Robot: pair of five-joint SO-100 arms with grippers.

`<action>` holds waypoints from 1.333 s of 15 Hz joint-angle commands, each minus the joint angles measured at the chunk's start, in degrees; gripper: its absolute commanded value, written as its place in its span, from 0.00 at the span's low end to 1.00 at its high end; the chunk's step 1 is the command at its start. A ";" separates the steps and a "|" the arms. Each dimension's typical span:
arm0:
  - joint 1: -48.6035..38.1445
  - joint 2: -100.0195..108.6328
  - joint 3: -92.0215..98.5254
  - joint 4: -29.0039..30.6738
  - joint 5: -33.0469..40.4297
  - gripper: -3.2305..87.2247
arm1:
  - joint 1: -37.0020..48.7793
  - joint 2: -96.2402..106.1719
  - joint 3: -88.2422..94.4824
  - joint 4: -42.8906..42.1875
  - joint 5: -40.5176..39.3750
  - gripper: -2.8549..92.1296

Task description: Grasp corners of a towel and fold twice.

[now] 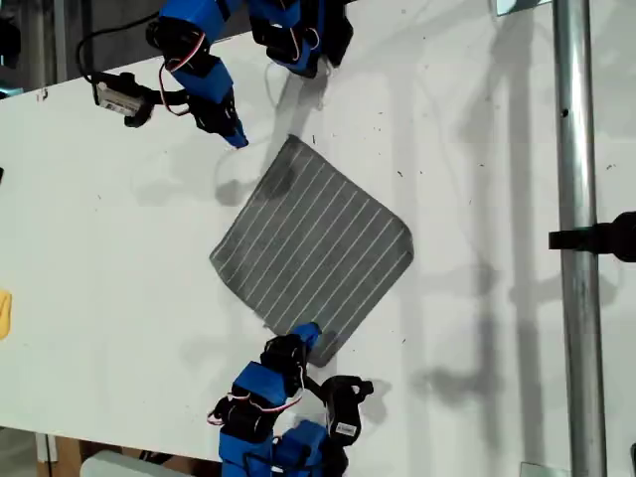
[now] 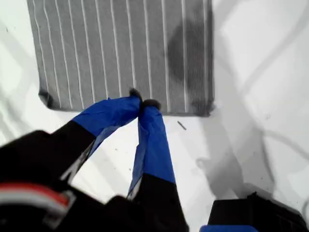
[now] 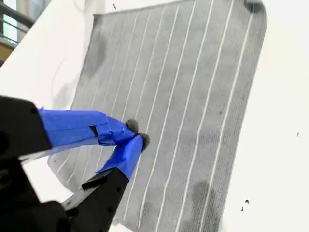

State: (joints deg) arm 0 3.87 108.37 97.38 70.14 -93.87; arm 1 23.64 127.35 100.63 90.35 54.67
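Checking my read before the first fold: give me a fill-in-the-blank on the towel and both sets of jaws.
1. The striped towel lies flat, in one layer, on a ___ table.
2. The jaws of my first gripper are ___, their tips at the towel's edge.
3. The jaws of my second gripper are coloured ___.
4. The metal pole stands at the exterior view's ___.

Missing words: white; shut; blue; right.

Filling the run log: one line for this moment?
towel flat, unfolded | my first gripper shut at its edge | my second gripper shut, empty
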 commanded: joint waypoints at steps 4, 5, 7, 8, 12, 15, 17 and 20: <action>2.46 -7.73 -15.38 2.20 1.23 0.02 | 0.88 -14.50 -20.04 -4.92 -3.87 0.03; 2.55 -10.20 -20.13 4.83 2.02 0.02 | 1.05 -16.52 -23.91 -4.04 -4.57 0.03; 2.55 -13.71 -25.31 7.12 2.64 0.02 | 1.67 -18.72 -26.98 -3.25 -5.45 0.03; 2.37 -14.68 -25.14 6.77 2.55 0.02 | 1.85 -19.34 -26.02 -3.87 -5.54 0.03; 1.93 -19.51 -19.60 0.97 2.11 0.02 | 2.02 -22.85 -16.79 -11.95 -5.54 0.03; 1.58 -20.13 -10.46 -8.17 0.09 0.02 | 1.58 -30.06 -13.18 -19.16 -5.54 0.03; 0.79 -20.21 -2.20 -16.61 -1.23 0.02 | 1.41 -35.07 -13.01 -24.17 -5.98 0.03; -0.26 -25.75 5.27 -27.77 -3.69 0.02 | 1.58 -44.30 -12.92 -30.59 -6.06 0.03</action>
State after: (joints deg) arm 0 5.01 83.50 102.48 46.85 -96.42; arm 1 24.87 84.81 88.24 63.28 49.39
